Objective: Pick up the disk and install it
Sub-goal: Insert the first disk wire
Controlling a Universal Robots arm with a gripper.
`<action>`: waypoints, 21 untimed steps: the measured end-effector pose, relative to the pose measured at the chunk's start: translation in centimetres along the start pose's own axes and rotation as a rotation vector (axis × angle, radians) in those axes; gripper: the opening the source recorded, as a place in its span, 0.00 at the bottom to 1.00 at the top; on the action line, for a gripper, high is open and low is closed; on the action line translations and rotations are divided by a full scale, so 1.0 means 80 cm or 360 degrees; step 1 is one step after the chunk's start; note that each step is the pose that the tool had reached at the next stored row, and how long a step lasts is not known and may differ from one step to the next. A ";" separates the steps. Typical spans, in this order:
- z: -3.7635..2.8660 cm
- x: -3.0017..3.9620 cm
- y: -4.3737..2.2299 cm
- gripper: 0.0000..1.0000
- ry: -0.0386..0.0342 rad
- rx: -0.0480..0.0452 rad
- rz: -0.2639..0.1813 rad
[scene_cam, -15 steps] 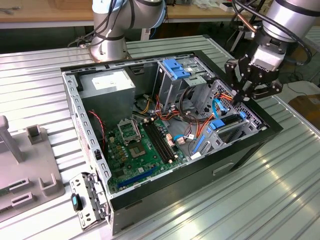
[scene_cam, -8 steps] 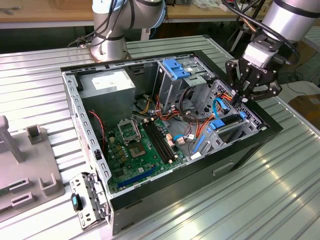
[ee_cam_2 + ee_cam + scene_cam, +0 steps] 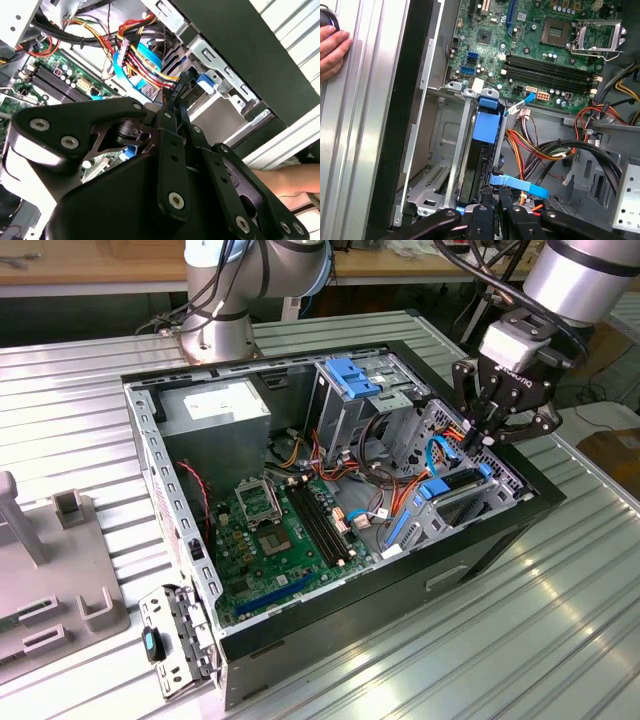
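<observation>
I'm on the install step: disk (image 3: 484, 127) in its bay (image 3: 445, 150), gripper (image 3: 496, 197) at its end, fingers together; I judge seating needs straight pressure

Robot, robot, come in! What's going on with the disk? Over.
Tool shut, at the end of the disk. Disk on edge in the drive bay. Right beside the tool, a blue cable; a hand rests outside the case.
</observation>
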State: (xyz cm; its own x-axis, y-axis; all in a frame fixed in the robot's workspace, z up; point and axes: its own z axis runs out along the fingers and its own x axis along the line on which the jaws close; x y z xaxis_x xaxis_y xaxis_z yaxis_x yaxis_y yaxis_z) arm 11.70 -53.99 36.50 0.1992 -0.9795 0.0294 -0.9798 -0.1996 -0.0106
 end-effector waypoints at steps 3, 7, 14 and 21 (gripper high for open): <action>0.0011 -0.0003 0.0012 0.16 0.0002 -0.0003 0.0092; 0.0022 0.0013 0.0030 0.16 0.0002 -0.0004 0.0140; 0.0067 0.0046 0.0096 0.16 0.0002 -0.0007 0.0224; 0.0114 0.0222 0.0173 0.16 -0.0054 -0.0003 0.0340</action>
State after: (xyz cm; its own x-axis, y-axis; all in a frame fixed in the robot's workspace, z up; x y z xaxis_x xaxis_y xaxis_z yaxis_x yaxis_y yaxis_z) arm 10.71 -56.03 35.62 -0.0127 -0.9999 -0.0070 -0.9999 0.0128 -0.0114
